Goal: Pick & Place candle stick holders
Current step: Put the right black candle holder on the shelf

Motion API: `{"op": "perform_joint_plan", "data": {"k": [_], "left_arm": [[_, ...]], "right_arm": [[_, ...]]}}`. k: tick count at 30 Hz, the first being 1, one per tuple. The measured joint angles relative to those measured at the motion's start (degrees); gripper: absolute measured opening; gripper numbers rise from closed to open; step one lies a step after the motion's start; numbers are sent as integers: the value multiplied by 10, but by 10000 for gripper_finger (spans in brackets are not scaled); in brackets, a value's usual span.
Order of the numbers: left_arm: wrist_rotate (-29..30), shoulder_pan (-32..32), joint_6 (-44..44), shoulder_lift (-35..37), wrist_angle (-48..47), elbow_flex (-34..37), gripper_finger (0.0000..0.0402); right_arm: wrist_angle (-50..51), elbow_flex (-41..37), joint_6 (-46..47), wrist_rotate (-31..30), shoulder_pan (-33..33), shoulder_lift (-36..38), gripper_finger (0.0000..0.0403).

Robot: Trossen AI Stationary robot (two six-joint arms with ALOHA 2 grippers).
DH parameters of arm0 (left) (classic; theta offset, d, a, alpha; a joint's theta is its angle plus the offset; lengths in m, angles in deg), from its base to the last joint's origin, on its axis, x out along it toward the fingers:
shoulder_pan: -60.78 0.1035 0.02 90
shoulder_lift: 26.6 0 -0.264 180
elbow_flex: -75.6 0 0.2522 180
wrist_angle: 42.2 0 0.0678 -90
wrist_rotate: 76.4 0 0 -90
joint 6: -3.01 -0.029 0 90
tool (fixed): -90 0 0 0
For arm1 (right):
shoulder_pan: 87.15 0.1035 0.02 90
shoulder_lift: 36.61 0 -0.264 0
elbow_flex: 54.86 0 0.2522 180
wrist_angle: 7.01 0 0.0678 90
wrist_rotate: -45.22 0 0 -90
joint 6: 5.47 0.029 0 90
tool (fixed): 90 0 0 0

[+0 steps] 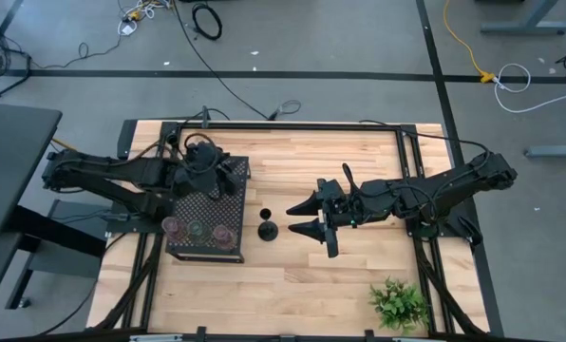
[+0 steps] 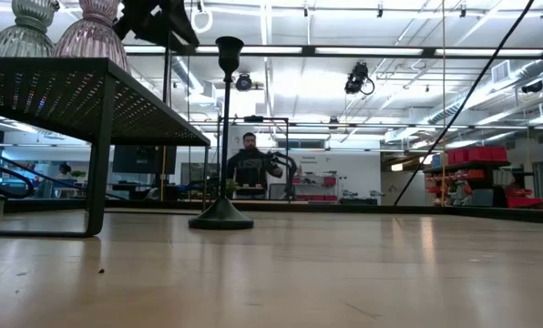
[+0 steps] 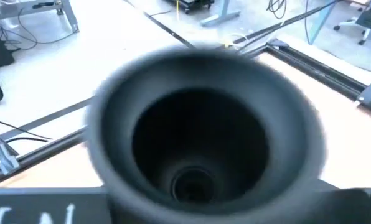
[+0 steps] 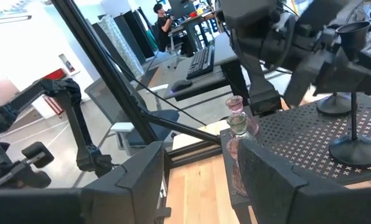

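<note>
Three squat glass candle stick holders [image 1: 196, 228] stand in a row along the near edge of the black perforated stand [image 1: 207, 204]. Farther back on it stand two black holders [image 4: 353, 87] with round bases and thin stems. One black cup [image 3: 204, 143] fills the left wrist view. My left gripper [image 1: 204, 160] hangs over the stand's far part, above those black holders. Another black holder [image 1: 267, 229] rests on its round base on the table, right of the stand. My right gripper [image 1: 317, 217] hovers open, just right of that holder and high above the table, with nothing between its fingers.
A green leafy plant [image 1: 397, 302] sits near the table's front right corner. The stand [image 2: 80, 91] is raised on legs, with room underneath. Bare wood [image 1: 292, 285] lies between the stand and the plant. Beyond the table a person [image 2: 250, 164] sits at a bench.
</note>
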Motion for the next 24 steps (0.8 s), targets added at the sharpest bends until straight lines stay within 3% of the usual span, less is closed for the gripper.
{"op": "perform_joint_plan", "data": {"k": [19,24], "left_arm": [[-4,0,-40,0,-65,-111,163],[-4,0,-72,0,-65,-143,163]], "right_arm": [[0,0,-1,4,0,0,205],[8,0,16,-23,-2,0,205]]}}
